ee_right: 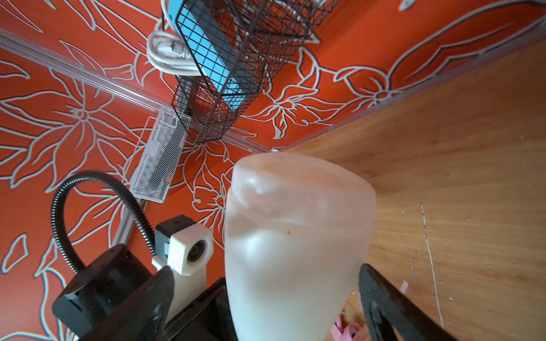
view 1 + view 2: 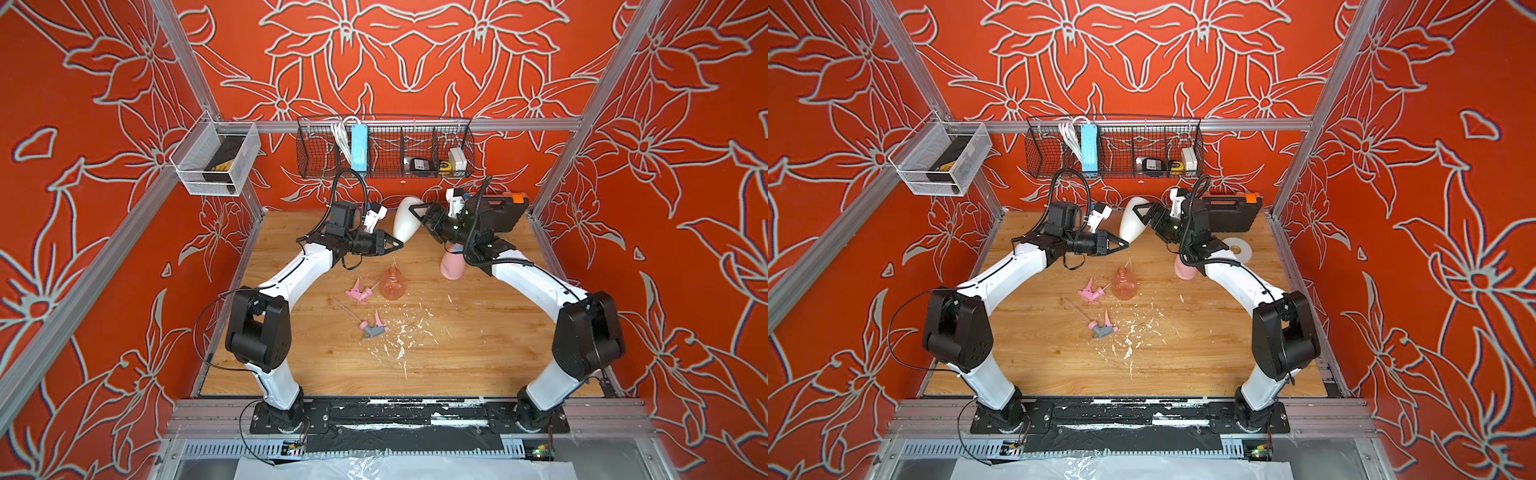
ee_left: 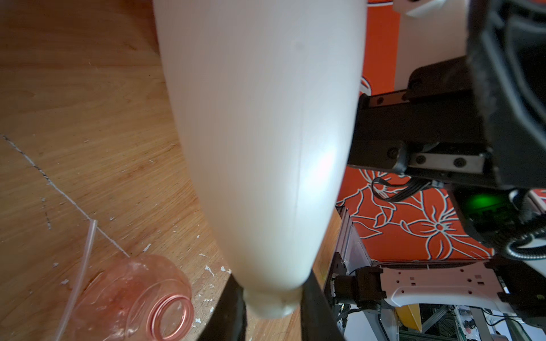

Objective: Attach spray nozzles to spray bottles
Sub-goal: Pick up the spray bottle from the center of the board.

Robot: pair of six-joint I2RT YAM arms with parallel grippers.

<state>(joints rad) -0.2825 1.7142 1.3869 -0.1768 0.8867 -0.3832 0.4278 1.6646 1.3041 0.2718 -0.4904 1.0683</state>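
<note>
1. Left wrist view gives you the clearest look at the grip. Your left gripper (image 3: 271,307) is pinched on the narrow neck of the cream-white teardrop-shaped plastic bottle (image 3: 260,133), with one black finger on each side.
2. In both top views you see that bottle (image 2: 405,220) lifted off the light wooden table (image 2: 478,353) and tilted. Its neck is low, toward the left arm, and its broad base is high, toward the back wall.
3. Your right gripper (image 2: 423,222) has its jaws spread wide, straddling the broad body of the same bottle. The right wrist view shows clear space between the bottle and one finger (image 1: 159,295), so you see no squeeze there.
4. Your translucent orange plastic bottle (image 2: 392,284) stands upright near the middle of the table, with its neck open.
5. Your all-pink plastic trigger spray nozzle (image 2: 357,291) lies just beside the orange bottle, on the left arm's side. The pink-and-grey trigger spray nozzle (image 2: 374,328) lies nearer the front edge, apart from both.
6. Your opaque pink plastic bottle (image 2: 453,266) stands under the right forearm, largely hidden. You cannot tell what sits on its neck.
</note>
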